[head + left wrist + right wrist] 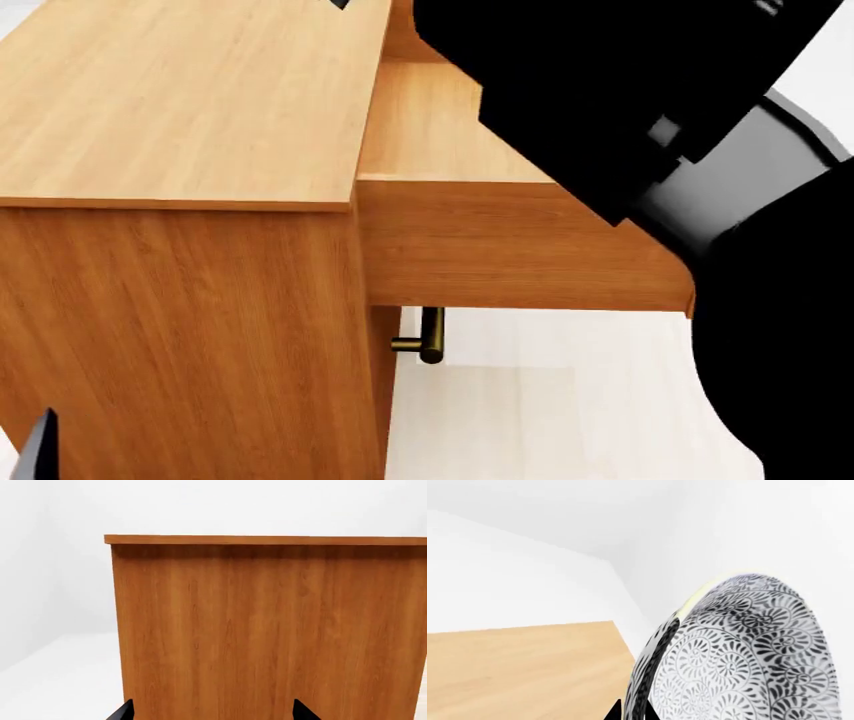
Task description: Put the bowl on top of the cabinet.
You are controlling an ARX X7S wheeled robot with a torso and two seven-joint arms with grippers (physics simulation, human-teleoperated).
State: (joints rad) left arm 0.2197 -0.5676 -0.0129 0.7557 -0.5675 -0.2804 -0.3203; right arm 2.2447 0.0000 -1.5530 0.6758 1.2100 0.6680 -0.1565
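The cabinet [187, 110] fills most of the room ahead of the robot, a big block of orange-brown wood grain with a flat, paler top and a thin overhanging edge. One drawer [521, 240] stands pulled out from its front, its plain wooden side facing the robot, and below it a short brass bar handle [424, 336] pokes out from the cabinet face. The floor [561, 400] beneath is pale and smooth.

The right arm [641, 130], a bulky black shape with a grey band, reaches across above the open drawer and hides much of the cabinet's far side. Its wrist camera shows the bowl [740, 660] up close, tilted on edge, its rounded outside covered in dense dark swirls and leaf shapes on white, with a pale rim. The right gripper [630, 711] has a dark fingertip right at the bowl's rim, apparently pinching it. Behind the bowl lies the flat wooden top, with white walls [527, 545] beyond.

The left gripper [213, 712] hangs low facing the cabinet's plain side panel, its two black fingertips spread well apart with nothing between them.
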